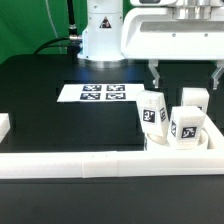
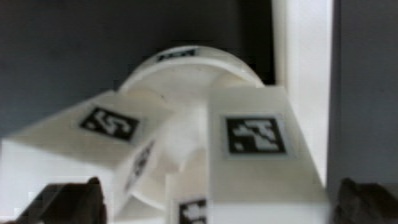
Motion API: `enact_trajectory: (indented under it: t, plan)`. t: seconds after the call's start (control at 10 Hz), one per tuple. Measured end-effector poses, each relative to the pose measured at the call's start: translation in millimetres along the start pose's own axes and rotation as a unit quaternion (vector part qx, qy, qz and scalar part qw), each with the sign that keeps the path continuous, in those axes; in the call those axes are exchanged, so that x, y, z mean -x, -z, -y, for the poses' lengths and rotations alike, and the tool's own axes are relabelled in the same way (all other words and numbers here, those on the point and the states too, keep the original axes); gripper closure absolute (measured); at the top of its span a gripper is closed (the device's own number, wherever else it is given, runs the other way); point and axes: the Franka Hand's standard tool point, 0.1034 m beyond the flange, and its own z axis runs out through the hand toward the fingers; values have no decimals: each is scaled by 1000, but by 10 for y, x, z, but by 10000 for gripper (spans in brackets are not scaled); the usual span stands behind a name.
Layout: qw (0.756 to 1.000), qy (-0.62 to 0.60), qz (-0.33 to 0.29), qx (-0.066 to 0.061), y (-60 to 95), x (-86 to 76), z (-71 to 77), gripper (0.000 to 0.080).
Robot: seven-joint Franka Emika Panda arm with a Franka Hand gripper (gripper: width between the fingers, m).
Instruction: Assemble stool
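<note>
Standing close together, the three legs of the stool (image 1: 172, 122) occupy the table's (image 1: 40, 110) near corner on the exterior view's right. They are tucked inside the angle of the white border rails (image 1: 70, 165). The first leg (image 1: 152, 112) shows its black-and-white tag toward the camera. The second leg (image 1: 185, 125) stands just beside it, tag facing the camera. The third leg (image 1: 193, 98) rises behind the second. All three look roughly upright. I can make out the seat under them.

Through my wrist camera, two tagged legs (image 2: 107, 122) (image 2: 249, 135) fill the picture, with a rounded white part (image 2: 192, 68) beyond them. That part is the seat.

My gripper (image 1: 186, 78) (image 2: 217, 202) hangs directly above the cluster and touches nothing. My jaws are spread wide, and one of my fingers (image 1: 153, 72) (image 2: 71, 200) hangs above the first leg.

Farther out, the marker board (image 1: 100, 93) lies flat on the table, well apart from the legs.
</note>
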Motion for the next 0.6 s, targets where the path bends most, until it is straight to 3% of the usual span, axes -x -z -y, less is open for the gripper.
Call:
enact_trajectory:
  t: [0.6]
  plan:
    - [1000, 3, -5, -4, -68, 35, 93, 150]
